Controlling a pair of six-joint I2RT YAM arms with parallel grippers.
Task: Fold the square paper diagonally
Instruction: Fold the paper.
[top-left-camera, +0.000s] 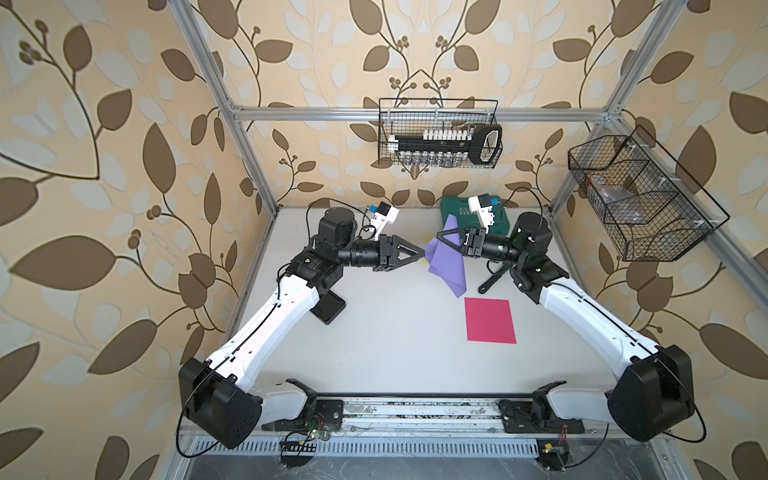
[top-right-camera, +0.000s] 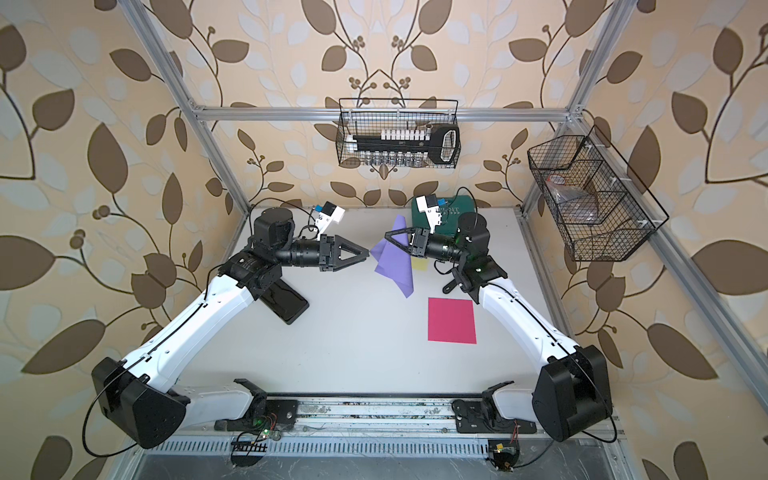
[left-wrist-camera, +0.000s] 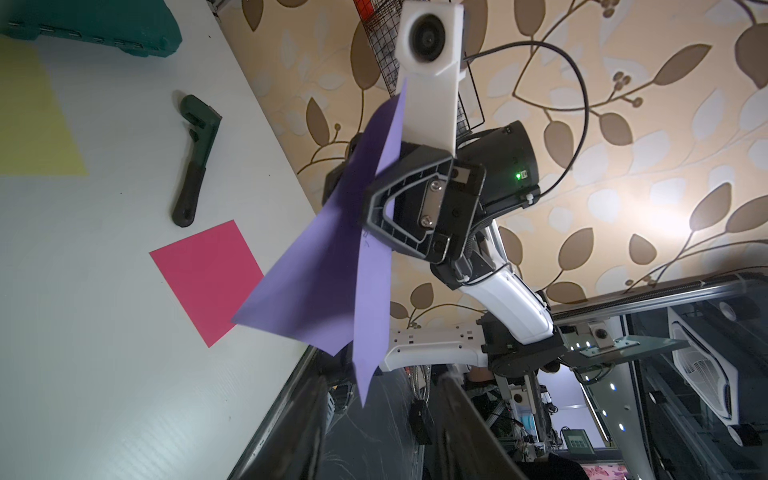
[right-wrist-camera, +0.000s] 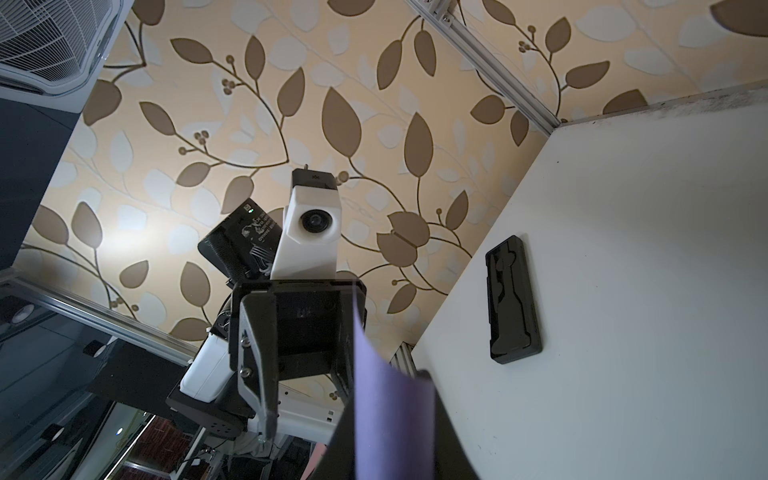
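R hand (top-left-camera: 439, 237) holds paper (top-left-camera: 446, 266); L hand (top-left-camera: 422, 252) prob. open

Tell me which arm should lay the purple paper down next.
Right. The right gripper is shut on the paper and holds it up, so it can probably lower it directly. The left gripper is open beside the paper's edge, gripping nothing.

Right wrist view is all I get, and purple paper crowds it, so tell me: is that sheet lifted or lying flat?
Observer: Lifted; the right gripper pinches the purple paper, which hangs draped from it.
Operator: What lies below it?
Observer: A yellow paper, flat on the table.
Operator: Any other sheet?
Observer: A pink paper lies flat, nearer the robot's base.
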